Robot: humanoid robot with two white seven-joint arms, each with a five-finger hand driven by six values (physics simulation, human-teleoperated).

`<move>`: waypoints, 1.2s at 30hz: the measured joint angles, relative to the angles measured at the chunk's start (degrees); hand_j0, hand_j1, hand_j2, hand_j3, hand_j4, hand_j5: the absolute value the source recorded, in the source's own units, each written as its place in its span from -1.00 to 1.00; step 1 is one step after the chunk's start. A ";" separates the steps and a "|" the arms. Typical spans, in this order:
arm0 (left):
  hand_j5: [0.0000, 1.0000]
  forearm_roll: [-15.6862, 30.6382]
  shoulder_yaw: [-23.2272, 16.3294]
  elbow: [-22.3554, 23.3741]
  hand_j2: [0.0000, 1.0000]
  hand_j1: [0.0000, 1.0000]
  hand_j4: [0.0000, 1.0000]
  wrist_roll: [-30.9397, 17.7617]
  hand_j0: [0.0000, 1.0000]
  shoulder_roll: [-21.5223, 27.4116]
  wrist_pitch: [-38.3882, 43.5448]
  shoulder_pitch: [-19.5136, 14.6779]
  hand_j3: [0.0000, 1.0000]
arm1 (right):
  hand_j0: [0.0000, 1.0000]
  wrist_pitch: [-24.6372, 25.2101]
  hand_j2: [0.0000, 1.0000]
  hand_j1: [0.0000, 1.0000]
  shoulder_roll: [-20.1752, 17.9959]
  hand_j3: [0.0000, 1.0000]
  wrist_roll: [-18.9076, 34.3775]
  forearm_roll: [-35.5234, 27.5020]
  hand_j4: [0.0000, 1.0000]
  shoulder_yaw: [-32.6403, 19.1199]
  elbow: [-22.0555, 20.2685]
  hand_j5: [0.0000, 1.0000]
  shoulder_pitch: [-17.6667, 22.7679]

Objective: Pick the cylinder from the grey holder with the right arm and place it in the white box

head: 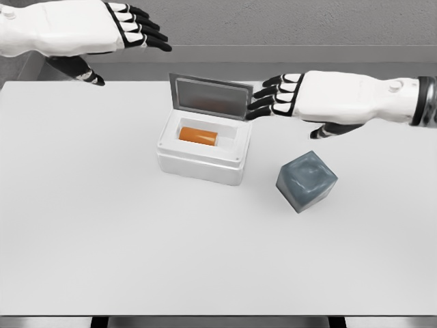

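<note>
Pretty bare setup tbh, a big flat white matte tabletop point(136, 260) fills nearly the whole view, front edge running along the bottom. Under that edge there's a strip of pale grey floor point(41, 322) with a couple of dark table supports point(100, 322) poking out. Behind the table is a grey, slightly speckled wall point(273, 20) with a lighter grey horizontal band point(225, 55) along its base. Lighting is soft and even, only faint shadows on the tabletop
</note>
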 measured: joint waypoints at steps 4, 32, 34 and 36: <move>1.00 -0.25 -3.42 4.84 1.00 1.00 1.00 0.00 1.00 -4.05 0.44 -3.52 1.00 | 1.00 -0.01 1.00 1.00 -2.86 1.00 0.00 -7.44 1.00 -8.51 0.09 1.00 10.36; 1.00 -11.26 -11.26 21.03 1.00 1.00 1.00 0.00 1.00 -16.14 0.62 -6.86 1.00 | 1.00 0.08 1.00 1.00 10.33 1.00 -0.02 -16.79 1.00 -31.89 4.15 1.00 37.35; 1.00 -12.19 -11.34 22.24 1.00 1.00 1.00 0.00 1.00 -17.20 0.62 -6.86 1.00 | 1.00 0.08 1.00 1.00 10.39 1.00 -0.02 -16.80 1.00 -31.92 4.14 1.00 37.35; 1.00 -13.10 -11.40 23.09 1.00 1.00 1.00 0.00 1.00 -17.90 0.63 -6.95 1.00 | 1.00 0.08 1.00 1.00 10.47 1.00 -0.02 -16.79 1.00 -31.93 4.14 1.00 37.35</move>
